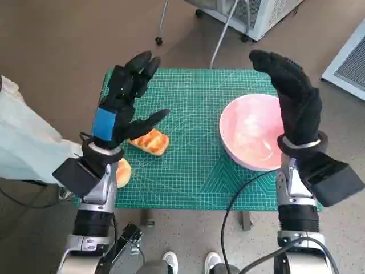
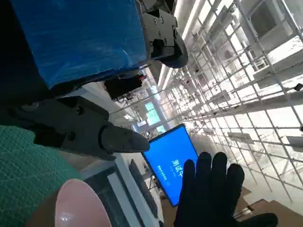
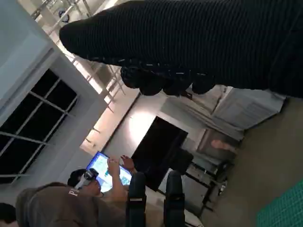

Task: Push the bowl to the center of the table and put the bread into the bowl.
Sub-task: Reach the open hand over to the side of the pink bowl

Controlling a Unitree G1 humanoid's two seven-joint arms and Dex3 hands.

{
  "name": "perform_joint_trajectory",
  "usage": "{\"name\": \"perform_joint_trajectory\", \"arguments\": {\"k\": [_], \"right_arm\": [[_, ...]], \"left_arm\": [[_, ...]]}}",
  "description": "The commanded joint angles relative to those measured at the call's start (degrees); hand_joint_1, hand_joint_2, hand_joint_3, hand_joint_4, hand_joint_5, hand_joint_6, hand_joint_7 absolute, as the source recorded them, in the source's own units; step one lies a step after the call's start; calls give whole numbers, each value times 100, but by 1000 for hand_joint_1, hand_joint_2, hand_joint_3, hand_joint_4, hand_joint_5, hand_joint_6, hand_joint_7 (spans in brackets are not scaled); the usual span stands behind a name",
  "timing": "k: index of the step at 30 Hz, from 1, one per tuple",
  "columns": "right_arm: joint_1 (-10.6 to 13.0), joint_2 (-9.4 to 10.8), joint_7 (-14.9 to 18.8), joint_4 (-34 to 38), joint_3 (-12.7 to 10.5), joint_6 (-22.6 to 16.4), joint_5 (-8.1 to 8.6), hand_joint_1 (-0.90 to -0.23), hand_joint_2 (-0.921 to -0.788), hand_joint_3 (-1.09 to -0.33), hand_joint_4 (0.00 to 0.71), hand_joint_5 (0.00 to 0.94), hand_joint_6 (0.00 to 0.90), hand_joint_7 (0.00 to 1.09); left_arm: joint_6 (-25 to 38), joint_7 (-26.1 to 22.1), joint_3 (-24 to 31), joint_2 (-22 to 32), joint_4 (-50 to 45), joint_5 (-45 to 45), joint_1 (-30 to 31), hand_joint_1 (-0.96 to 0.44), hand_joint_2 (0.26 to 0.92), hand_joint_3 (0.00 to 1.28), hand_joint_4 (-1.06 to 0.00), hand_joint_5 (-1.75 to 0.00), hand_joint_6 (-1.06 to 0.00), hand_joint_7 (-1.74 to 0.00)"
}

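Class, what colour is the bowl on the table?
The bowl is pale pink; the head view shows it best.

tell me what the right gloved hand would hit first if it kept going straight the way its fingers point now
Probably nothing close. The right hand in the black knitted glove is raised above the pink bowl, fingers aimed past the green cutting mat's far edge. Its height is unclear from above.
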Motion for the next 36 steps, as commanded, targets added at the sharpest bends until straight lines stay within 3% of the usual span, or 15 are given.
{"name": "perform_joint_trajectory", "arguments": {"k": [1,25,31,36], "right_arm": [[173,20,23,-34,16,101,9,-674,-921,-774,234,2,-1,618],[387,-136,104,-339,14,345,25,-670,-921,-777,209,0,-1,581],[393,-270,118,-280,-101,323,79,-662,-921,-781,208,0,-1,576],[441,-526,44,-238,-374,299,111,-651,-921,-797,198,1,-1,558]], "left_arm": [[7,23,-21,-3,-117,48,85,-266,921,187,-366,-11,-116,-555],[119,76,-115,-87,-346,73,268,-271,921,188,-366,-9,-118,-552],[86,96,-101,-80,-314,96,278,-270,921,190,-366,-8,-119,-551],[60,95,-74,-66,-276,85,281,-268,921,196,-367,-8,-123,-547]]}}
